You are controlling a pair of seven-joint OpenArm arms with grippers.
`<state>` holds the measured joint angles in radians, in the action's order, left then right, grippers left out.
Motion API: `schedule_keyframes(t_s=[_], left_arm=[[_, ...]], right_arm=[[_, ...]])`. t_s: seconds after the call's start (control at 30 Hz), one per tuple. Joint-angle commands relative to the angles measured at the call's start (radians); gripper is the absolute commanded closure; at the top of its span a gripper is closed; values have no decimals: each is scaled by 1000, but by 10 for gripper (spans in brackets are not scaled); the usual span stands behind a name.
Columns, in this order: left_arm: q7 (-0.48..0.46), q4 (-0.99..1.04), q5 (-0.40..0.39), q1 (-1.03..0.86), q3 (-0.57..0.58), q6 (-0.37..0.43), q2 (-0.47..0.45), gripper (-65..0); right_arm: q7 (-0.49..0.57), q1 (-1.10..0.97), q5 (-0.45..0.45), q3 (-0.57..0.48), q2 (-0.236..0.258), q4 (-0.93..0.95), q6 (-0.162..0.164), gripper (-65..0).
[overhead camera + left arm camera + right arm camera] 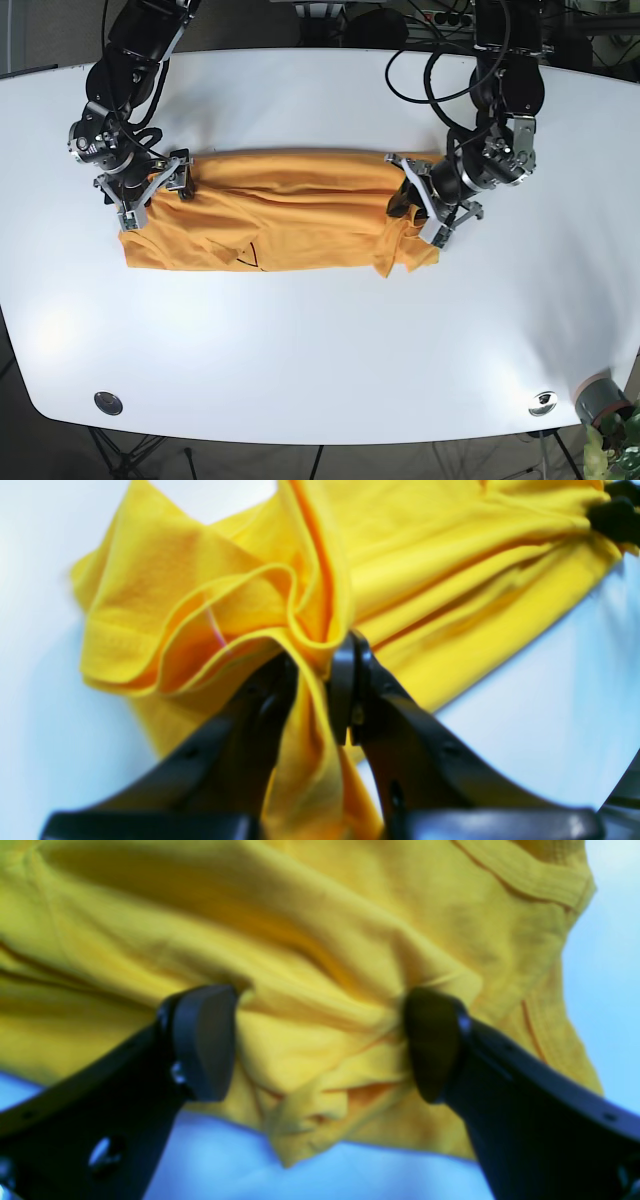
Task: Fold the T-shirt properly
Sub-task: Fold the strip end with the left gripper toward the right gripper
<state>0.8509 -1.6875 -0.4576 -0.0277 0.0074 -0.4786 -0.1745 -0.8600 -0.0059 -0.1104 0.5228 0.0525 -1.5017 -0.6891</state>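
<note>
The left tool (312,680) has its two black fingers (345,680) drawn together on a gathered fold of the yellow T-shirt (450,580); a strip of cloth runs down between them toward the wrist camera, and hemmed edges fan out in loose ruffles just beyond the tips. In the base view this tool (418,205) sits at the end of the shirt on that view's right, where the fabric bunches and a flap hangs down toward the front edge of the tabletop (320,350).

The right tool (320,1045) stands with its fingers (205,1040) wide apart, one on each side of a rumpled ridge of the T-shirt (320,940). Both pads lie against the cloth, yet they do not pinch it. Beyond its right-hand finger a ribbed band of the shirt shows near the top of the wrist view. In the base view this tool (150,190) is at the opposite end of the shirt (290,215), on that view's left.

Between the two tools the shirt lies as a long, wrinkled band across the white tabletop, folded lengthwise. Well away from both tools, near the front edge, two small round fittings (108,403) are set into the tabletop.
</note>
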Motion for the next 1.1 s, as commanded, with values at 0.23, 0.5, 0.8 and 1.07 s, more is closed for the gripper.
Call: schedule_keyframes(t_s=[0.23, 0.5, 0.8, 1.07], left_arm=[[-31, 43, 112, 74, 99, -4, 91, -26], [-37, 96, 151, 91, 139, -4, 125, -28], [-37, 149, 245, 148, 176, -4, 186, -50], [-34, 172, 354, 176, 279, 50, 220, -303]], right_arm=[[-63, -9, 15, -3, -4, 10, -9, -488], [-63, -7, 15, -3, -4, 10, -9, -488], [-63, -7, 15, -7, -4, 10, -9, -488], [-63, -7, 15, -10, -6, 10, -9, -488]])
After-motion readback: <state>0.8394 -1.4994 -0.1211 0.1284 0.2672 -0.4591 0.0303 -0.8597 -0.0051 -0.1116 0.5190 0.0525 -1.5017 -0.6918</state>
